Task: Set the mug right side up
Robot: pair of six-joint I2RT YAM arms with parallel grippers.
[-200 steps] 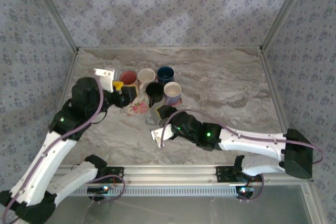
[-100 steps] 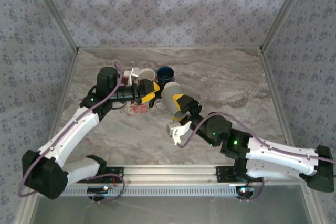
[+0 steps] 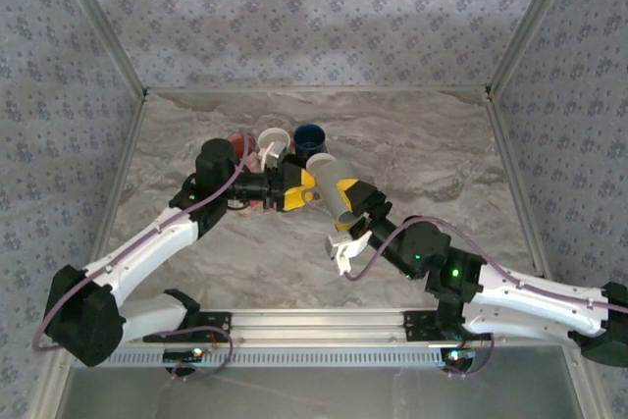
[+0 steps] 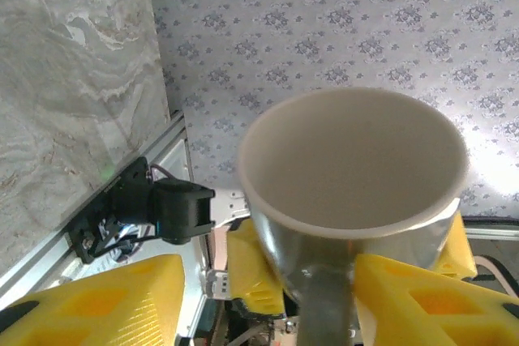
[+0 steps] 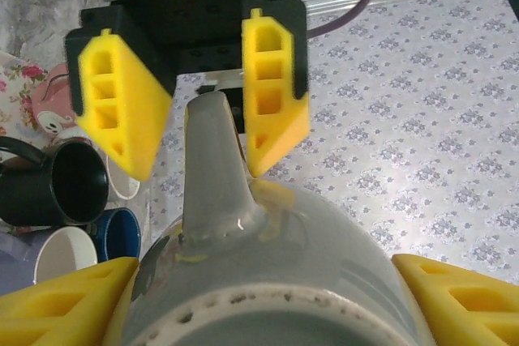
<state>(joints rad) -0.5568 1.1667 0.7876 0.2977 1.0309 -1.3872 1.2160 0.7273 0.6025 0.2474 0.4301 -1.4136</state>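
In the top view, the left arm (image 3: 147, 242) reaches from the near left corner toward the middle of the surface (image 3: 422, 144), stretched out long. The right arm (image 3: 510, 287) comes from the near right, and its wrist is turned toward the far left. The two meet above the middle. The right tool (image 3: 343, 198) is pressed onto the grey mug (image 3: 329, 179) and holds it in the air, on its side, with the mouth toward the left arm. The left tool (image 3: 297, 190) is just beside that end of the mug. Behind them stand a red mug (image 3: 238, 141), a white mug (image 3: 275, 136) and a blue mug (image 3: 309, 134).

In the left wrist view, the white mouth of the mug (image 4: 349, 160) faces the camera. Its handle (image 4: 324, 313) runs down between the yellow fingers of the left tool (image 4: 272, 289). They are spread: one lies against the handle or very near it, the other stands apart.

In the right wrist view, the rough bottom ring of the mug (image 5: 276, 265) is close to the lens, pinched by the right tool (image 5: 259, 313). The handle (image 5: 212, 160) points up into the left tool (image 5: 199, 111), and there is a clear gap on one side. A black mug (image 5: 65, 188) stands at the left edge.
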